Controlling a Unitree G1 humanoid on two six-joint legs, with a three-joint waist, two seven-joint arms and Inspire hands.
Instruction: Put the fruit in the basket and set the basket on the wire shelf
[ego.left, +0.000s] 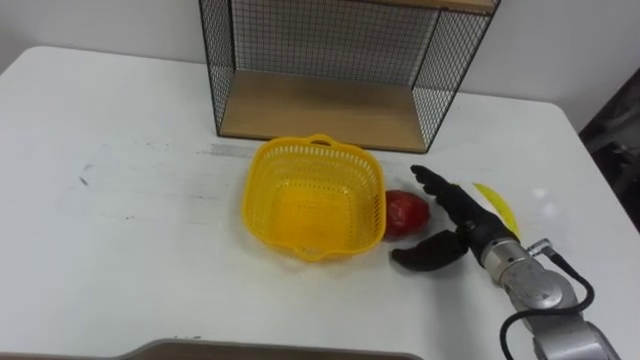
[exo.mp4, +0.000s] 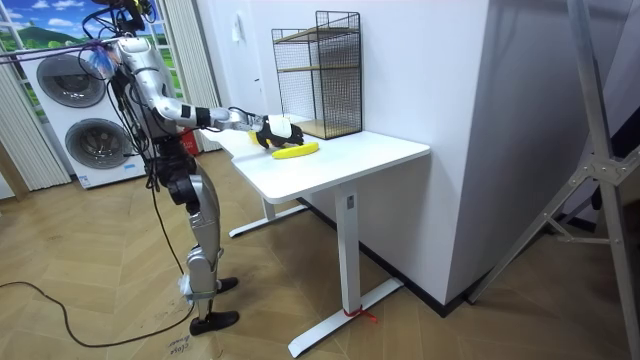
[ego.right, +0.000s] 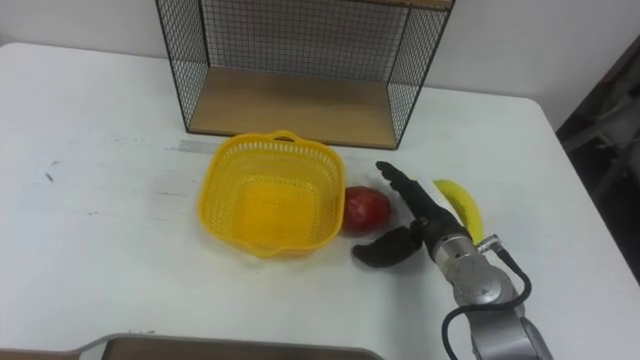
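I had the right hand (ego.left: 470, 228) spread open beside the red fruit (ego.left: 406, 212), holding nothing. Next, I reckoned, it must grasp the fruit and lift it into the basket (ego.left: 315, 150).

Basket (ego.left: 314, 195) yellow, fine lattice perforation on walls and floor, fruit (ego.left: 406, 212) red at basket's 3 o'clock, banana (ego.left: 497, 205) yellow at fruit's 3 o'clock, right hand (ego.left: 468, 227) black, silver-grey at wrist, wire shelf (ego.left: 330, 40) black square mesh, board (ego.left: 320, 108) pale wood, table (ego.left: 130, 230) white, faint dark scuffs (ego.left: 85, 178) at 9 o'clock.
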